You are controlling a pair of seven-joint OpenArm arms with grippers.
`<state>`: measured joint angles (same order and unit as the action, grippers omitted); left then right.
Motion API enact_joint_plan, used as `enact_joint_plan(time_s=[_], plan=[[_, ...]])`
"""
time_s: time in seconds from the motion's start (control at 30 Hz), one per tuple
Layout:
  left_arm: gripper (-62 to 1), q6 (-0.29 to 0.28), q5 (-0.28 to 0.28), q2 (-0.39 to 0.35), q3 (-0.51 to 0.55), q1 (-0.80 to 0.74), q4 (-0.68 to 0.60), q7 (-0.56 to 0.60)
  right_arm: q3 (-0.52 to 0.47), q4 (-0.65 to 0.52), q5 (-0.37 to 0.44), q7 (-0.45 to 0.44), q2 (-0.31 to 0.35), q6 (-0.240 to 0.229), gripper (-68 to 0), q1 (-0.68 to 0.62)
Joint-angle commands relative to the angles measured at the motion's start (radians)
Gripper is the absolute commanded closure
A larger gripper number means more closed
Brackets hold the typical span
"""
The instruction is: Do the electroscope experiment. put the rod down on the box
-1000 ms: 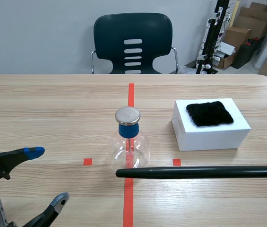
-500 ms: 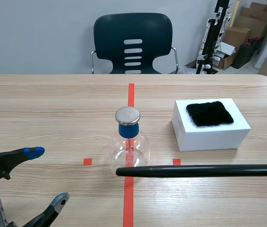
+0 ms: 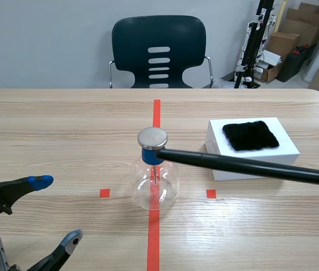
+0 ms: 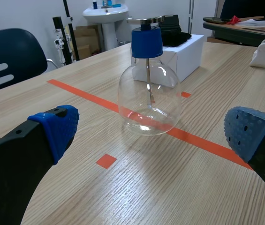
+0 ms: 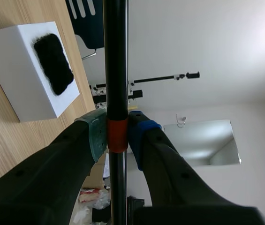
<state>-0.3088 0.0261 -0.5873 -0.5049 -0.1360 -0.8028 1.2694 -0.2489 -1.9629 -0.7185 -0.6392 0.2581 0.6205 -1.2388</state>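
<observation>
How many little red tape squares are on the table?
2. One square lies left of the flask, on the left arm's side; the other lies right of it, just in front of the white box. The flask or rod might hide another.

Lab or office room, taped wooden table (image 3: 63, 124), chair (image 3: 131, 45), stacked cardboard boxes (image 3: 286, 40)

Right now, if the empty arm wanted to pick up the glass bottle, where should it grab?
Probably the blue collar under the metal cap, coming in from the left. It is narrow and straight; the glass belly is wide and round, and the rod comes in from the right.
</observation>
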Motion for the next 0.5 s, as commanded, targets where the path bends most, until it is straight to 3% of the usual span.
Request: enact_joint_plan(time_s=[0.0,0.23,0.47], plan=[[-62.3,-0.001,-0.006,-0.003,0.0,-0.002,-0.013,0.018,-0.013,-0.016,0.046,-0.003,0.008,0.01,-0.6,0.0],[-62.3,-0.001,-0.006,-0.003,0.0,-0.002,-0.013,0.017,-0.061,-0.016,0.274,-0.025,0.029,-0.002,-0.6,-0.01],[-62.3,-0.001,-0.006,-0.003,0.0,-0.002,-0.013,0.017,-0.167,-0.016,0.516,0.129,0.126,-0.173,-0.6,0.013]])
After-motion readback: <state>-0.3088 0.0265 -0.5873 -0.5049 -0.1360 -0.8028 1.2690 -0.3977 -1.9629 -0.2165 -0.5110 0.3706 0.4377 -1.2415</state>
